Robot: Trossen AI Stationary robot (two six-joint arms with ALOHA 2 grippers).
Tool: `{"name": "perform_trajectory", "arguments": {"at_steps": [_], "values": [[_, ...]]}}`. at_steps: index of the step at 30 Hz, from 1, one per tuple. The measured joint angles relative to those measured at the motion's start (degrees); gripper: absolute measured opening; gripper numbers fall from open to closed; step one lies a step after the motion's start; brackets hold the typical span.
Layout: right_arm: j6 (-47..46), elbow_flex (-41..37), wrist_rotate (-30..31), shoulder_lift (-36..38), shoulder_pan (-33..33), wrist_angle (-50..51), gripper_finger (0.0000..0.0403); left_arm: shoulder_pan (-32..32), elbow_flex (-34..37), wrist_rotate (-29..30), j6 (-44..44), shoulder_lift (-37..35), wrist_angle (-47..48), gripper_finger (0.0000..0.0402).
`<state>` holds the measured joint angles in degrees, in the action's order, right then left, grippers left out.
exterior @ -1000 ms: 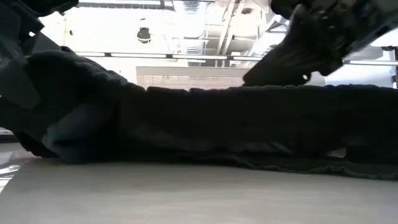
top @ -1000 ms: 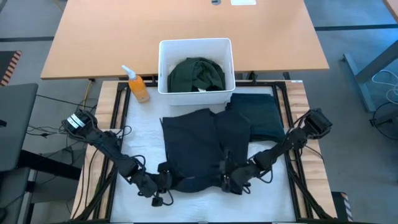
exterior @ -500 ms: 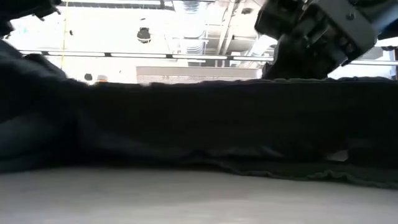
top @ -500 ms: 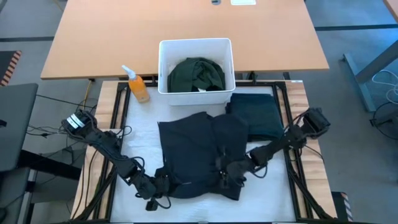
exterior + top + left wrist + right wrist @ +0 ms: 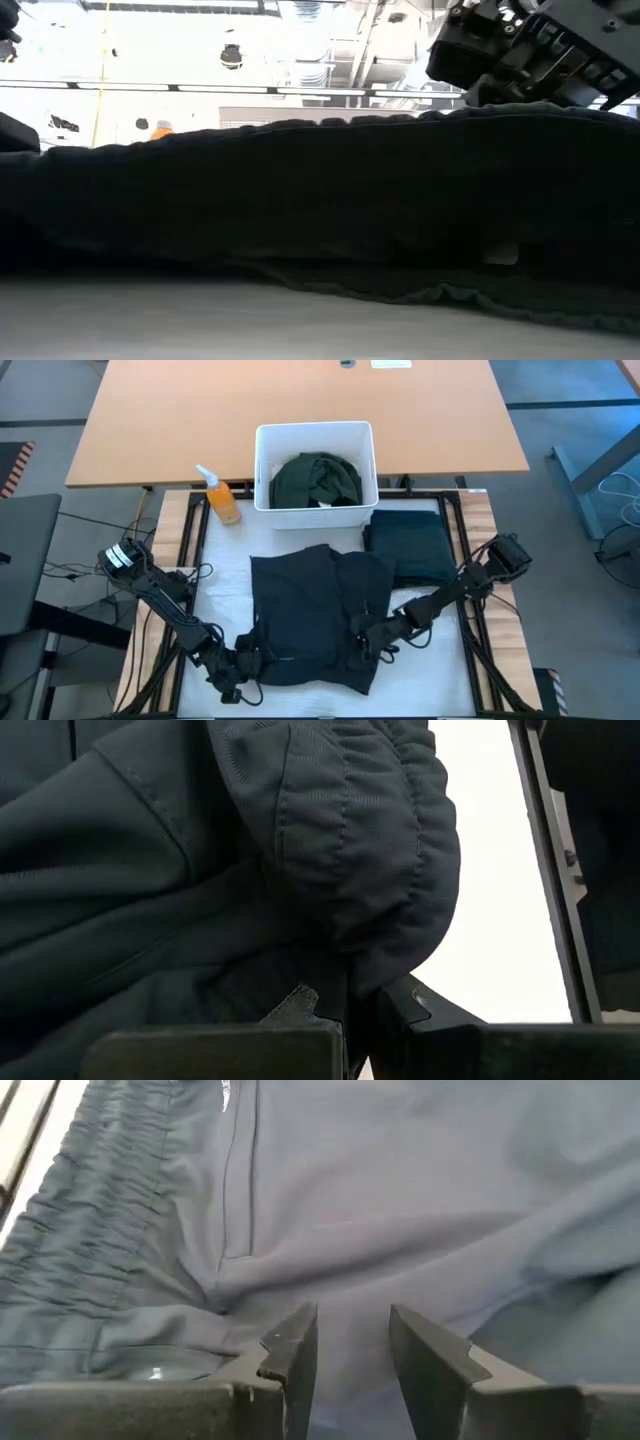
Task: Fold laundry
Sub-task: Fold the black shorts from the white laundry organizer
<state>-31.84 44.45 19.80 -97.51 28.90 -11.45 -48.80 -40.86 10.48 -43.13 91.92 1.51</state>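
Observation:
A dark charcoal garment (image 5: 320, 620) lies spread on the white table top (image 5: 225, 585), and it fills the low view (image 5: 320, 200). My left gripper (image 5: 243, 662) is at the garment's near left edge, shut on it. My right gripper (image 5: 362, 640) is over its near right part, with the fingers (image 5: 295, 1345) apart above the cloth. Another dark garment (image 5: 410, 545) lies folded at the far right. A dark green one (image 5: 316, 478) sits in the white bin (image 5: 262, 460). My left gripper pinches a bunched, ribbed edge (image 5: 345, 965) of the garment between its two fingers, at the garment's near left side. More than one layer seems gathered there. The fingers slant down from the table's near left. The rest of the garment lies on the table. My right gripper stands with its fingers apart over the flat cloth (image 5: 350, 1295) near a zip; whether they touch it I cannot tell.
An orange spray bottle (image 5: 220, 498) stands left of the bin. Black frame rails (image 5: 192, 550) run along both sides of the white top. A large wooden table (image 5: 300, 400) lies beyond the bin. Bare white top shows left of the garment.
My left gripper has gone toward the table's near left corner and tipped, drawing the garment's near left edge with it. The garment has slid toward the left and the near edge and lies wider. My right gripper has shifted slightly left and tipped down.

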Motion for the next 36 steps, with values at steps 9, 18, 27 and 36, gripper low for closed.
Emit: {"name": "perform_trajectory", "arguments": {"at_steps": [9, 18, 27, 36], "values": [[-11.04, -0.07, 5.02, -1.60, 7.26, -3.51, 0.0152, -0.80, -0.02, 2.01, 4.21, 0.00, 1.35, 0.0000], [-14.51, 4.94, 1.94, -9.18, 10.92, -15.32, 0.0152, -2.09, -0.02, 3.14, 6.31, 0.00, 3.81, 0.0000], [0.50, 15.14, -3.21, -5.93, 5.75, -2.02, 0.0152, -3.01, 0.00, 2.88, 4.63, 0.00, 3.94, 0.0000], [3.19, 16.88, -3.22, -5.10, 1.13, 24.36, 0.0152, -4.88, 0.04, 4.46, 0.82, 0.00, 3.98, 0.0000]]}}
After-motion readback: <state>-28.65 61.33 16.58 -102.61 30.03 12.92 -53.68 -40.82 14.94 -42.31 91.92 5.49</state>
